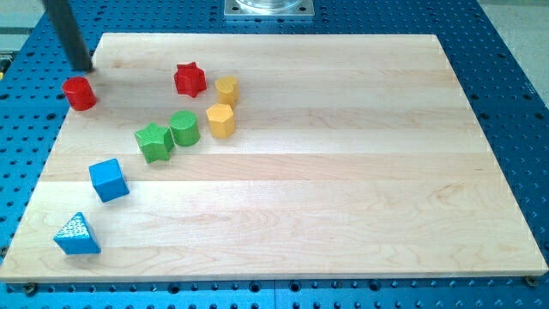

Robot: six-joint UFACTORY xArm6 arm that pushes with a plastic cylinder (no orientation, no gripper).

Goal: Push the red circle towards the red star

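Observation:
The red circle point(79, 93) sits near the board's left edge, toward the view's top. The red star point(190, 79) lies well to its right, slightly higher in the view. My tip point(83, 68) is at the board's top left corner, just above the red circle with a small gap between them. The dark rod rises from it toward the view's top left.
Right of the red star are a yellow heart point(226, 89) and a yellow hexagon point(220, 120). Below them lie a green cylinder point(184, 129) and a green star point(153, 142). A blue cube point(108, 180) and a blue triangle point(76, 234) sit at lower left. The wooden board point(343, 172) rests on a blue perforated table.

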